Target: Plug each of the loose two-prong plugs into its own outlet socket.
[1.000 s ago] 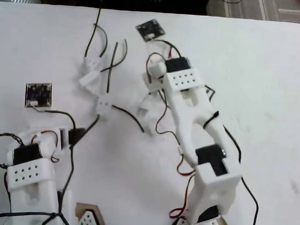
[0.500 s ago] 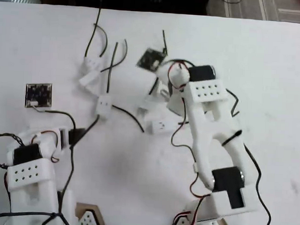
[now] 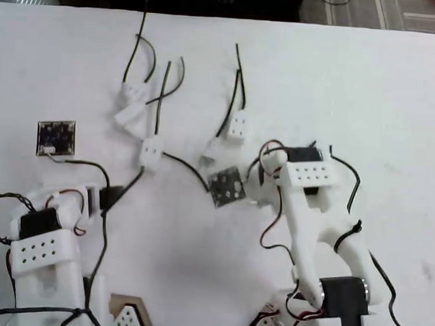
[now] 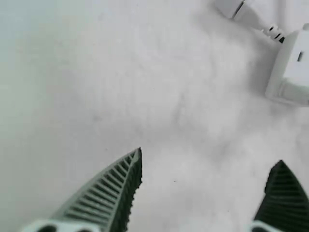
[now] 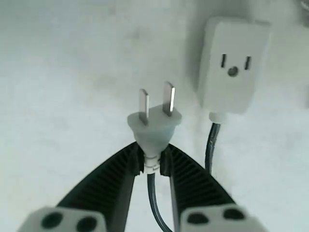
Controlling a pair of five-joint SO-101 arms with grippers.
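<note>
Though unclear overhead, plug (image 5: 153, 126) between fingers (image 5: 113, 176).

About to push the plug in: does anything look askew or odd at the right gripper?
The right gripper pinches the plug by its thin neck, and the plug sits slightly tilted. The outlet socket lies beside it, its slots facing the camera, so the prongs are not aimed into it.

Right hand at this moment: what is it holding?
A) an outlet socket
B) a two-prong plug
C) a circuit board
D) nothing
B: the right hand is closed on the neck of the two-prong plug, prongs free, with the outlet socket lying beside it, apart.
</note>
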